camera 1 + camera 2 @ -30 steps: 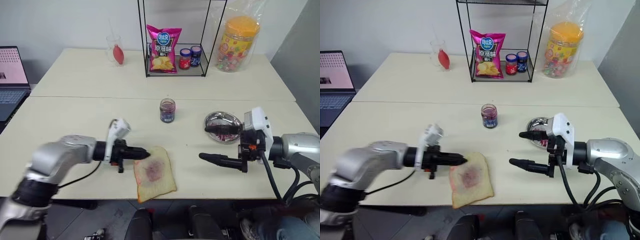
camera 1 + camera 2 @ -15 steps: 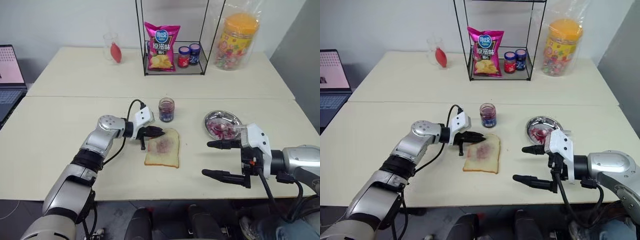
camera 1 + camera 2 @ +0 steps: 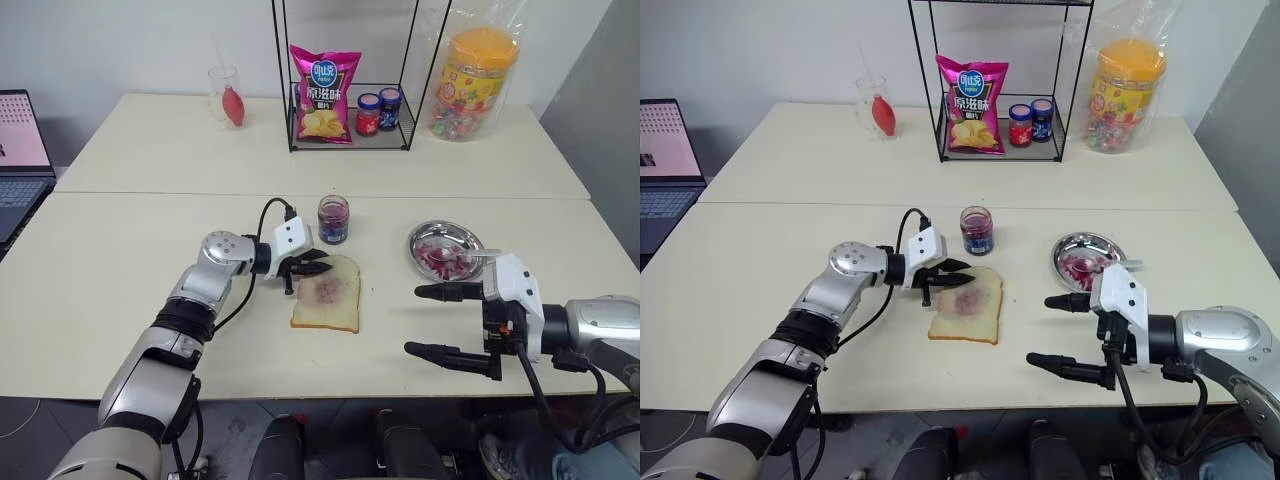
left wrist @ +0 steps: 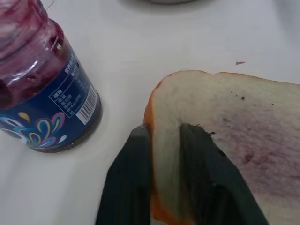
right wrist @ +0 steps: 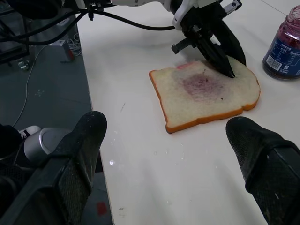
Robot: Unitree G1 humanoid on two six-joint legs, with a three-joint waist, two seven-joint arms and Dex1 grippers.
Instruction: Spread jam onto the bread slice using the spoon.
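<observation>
Nearest me, my right tool (image 3: 440,322) hangs over the bench (image 3: 120,300) front, fingers wide apart, empty. Further in, the bread slice (image 3: 328,295) lies flat, its rounded top toward the far side, a purple jam (image 3: 326,291) smear at centre. My left tool (image 4: 166,140) straddles its far-left crust, one finger above, one outside, slightly parted. Beyond sits the jam jar (image 3: 333,219). The spoon (image 3: 478,256) rests in the steel dish (image 3: 445,247), handle pointing right, bowl hard to make out.

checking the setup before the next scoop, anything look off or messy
The bread slice lies bare on the table, no plate under it, with the left gripper astride its crust edge. The steel dish is smeared with jam.
</observation>
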